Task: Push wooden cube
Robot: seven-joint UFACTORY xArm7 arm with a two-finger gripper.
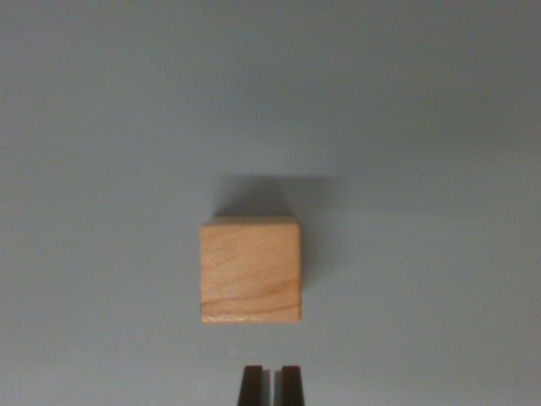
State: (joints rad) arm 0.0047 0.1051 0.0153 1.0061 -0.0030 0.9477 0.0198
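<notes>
Wrist view looks straight down on a pale grey counter [101,127] with a single wooden cube [250,269] sitting a little below the middle of the picture. The cube is light tan with fine grain running across its top face, and it sits square to the frame, its edges lined up with the picture's sides. A soft shadow falls from it toward the top and the wrist view's right. At the bottom edge, just below the cube and apart from it, the end effector [271,386] shows as two dark fingertips [250,386] standing side by side with only a thin slit between them, so it is clenched with nothing in its grip. A strip of bare counter separates the tips from the cube's near edge.
</notes>
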